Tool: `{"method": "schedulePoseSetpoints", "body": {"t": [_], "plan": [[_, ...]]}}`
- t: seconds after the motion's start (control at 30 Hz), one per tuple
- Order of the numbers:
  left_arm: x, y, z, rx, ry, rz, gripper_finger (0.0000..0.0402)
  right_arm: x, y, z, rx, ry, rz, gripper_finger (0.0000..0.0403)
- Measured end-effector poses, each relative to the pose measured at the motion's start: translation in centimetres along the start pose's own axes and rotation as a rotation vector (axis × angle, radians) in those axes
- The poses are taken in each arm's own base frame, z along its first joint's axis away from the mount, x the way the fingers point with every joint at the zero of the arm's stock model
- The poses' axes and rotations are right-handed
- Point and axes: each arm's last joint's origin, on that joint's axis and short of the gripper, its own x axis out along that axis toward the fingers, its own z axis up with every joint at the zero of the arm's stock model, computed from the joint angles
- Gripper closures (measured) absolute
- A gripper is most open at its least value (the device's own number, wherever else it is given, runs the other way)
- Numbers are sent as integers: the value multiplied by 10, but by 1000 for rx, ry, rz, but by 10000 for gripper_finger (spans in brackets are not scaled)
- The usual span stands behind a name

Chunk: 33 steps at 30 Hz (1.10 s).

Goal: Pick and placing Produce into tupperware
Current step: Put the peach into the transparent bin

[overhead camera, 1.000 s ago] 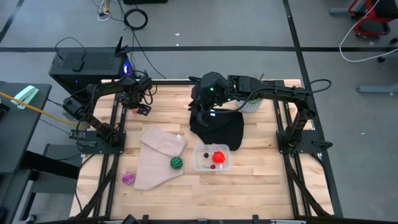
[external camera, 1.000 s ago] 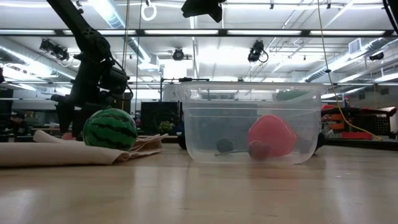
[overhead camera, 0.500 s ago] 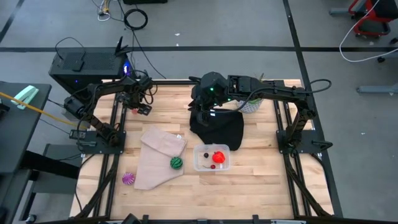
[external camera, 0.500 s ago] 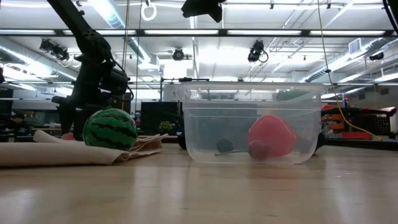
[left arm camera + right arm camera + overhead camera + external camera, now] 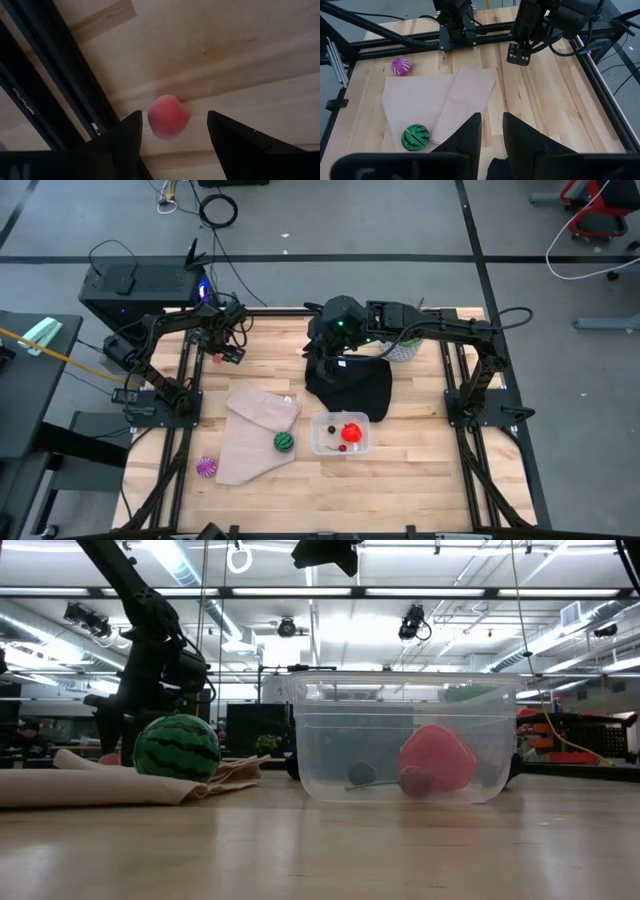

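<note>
Produce: we judge all pieces light, smooth, roll-prone, so grip across the middle; left gripper (image 5: 172, 131), fingers open and empty, straddles a small red piece (image 5: 168, 116) on the table upper left, watermelon ball (image 5: 284, 442) on beige cloth (image 5: 250, 442), tupperware (image 5: 322, 443) lower centre.

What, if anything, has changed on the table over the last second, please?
Nothing visibly changed. The left end effector hangs open over a small red piece at the table's back-left edge, and the right end effector hangs over the black cloth. The striped ball lies on the beige cloth, the purple ball on the table, and the red piece in the tupperware.
</note>
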Motion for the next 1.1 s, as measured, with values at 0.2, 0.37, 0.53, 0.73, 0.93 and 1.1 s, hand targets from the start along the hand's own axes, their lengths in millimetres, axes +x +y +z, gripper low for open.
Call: {"method": "schedulePoseSetpoints", "body": {"t": [0.2, 0.37, 0.53, 0.73, 0.93, 1.1], "plan": [[0, 0, 0, 3, 3, 1, 176, 0, 0, 0, 0, 0, 0, 316], [0, 0, 0, 3, 4, 1, 211, 0, 0, 0, 0, 0, 0, 316], [0, 0, 0, 4, 4, 1, 256, 0, 0, 0, 0, 1, 0, 316], [0, 0, 0, 3, 3, 1, 292, 0, 0, 0, 0, 1, 0, 316], [0, 0, -1, 51, 12, 2, 295, 0, 0, 0, 0, 1, 0, 316], [-3, 2, -6, 89, 39, -9, 286, 0, 0, 0, -1, 1, 0, 316]]}}
